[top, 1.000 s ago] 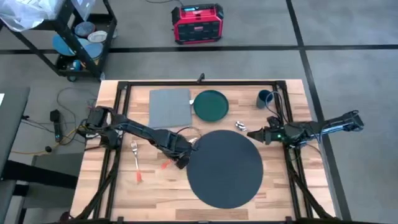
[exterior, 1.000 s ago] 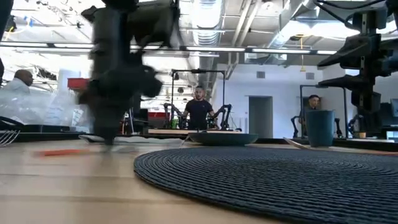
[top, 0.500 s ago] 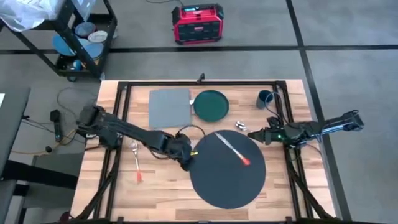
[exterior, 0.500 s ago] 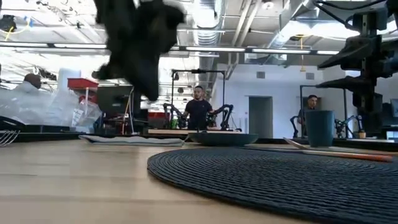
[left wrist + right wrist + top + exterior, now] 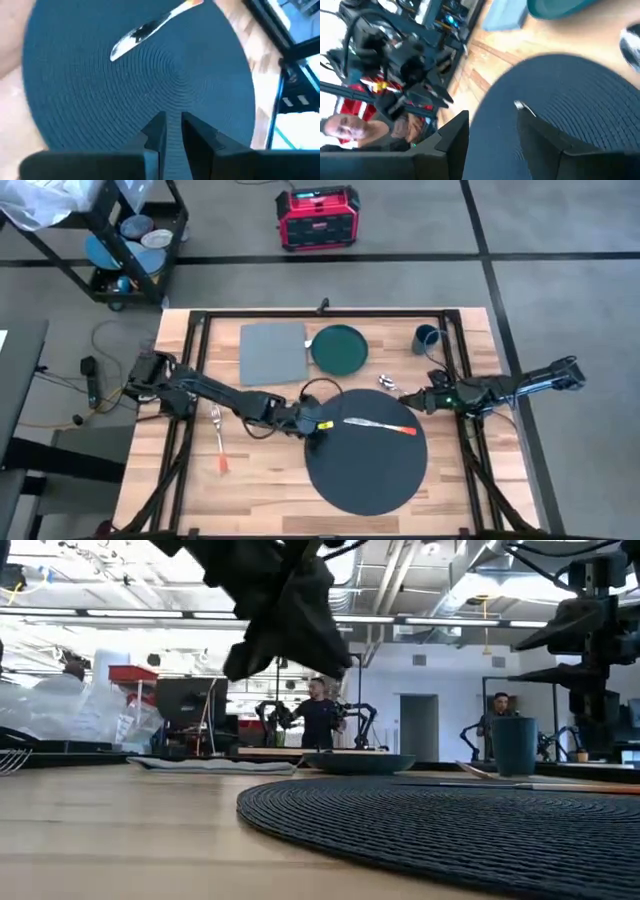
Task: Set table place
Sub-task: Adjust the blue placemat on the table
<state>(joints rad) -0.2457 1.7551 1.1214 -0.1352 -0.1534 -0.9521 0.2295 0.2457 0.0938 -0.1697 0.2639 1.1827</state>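
High view, read from the left: a small fork with an orange handle lay on the light-wood plank table, near its left side. The left end effector hung at the left edge of the large round charcoal woven placemat; in the left wrist view its two dark fingers stood only a narrow gap apart with nothing between them, pointing over the mat. A butter knife with a silver blade and orange handle lay flat on the placemat's far half, handle toward the right. The placemat itself sat on the table's near-centre, slightly right. Beyond it, a grey rectangular cloth napkin and a dark green round plate lay side by side at the far edge. Farther right stood a blue cup. The right end effector hovered just off the mat's far-right rim, its fingers spread apart and empty.
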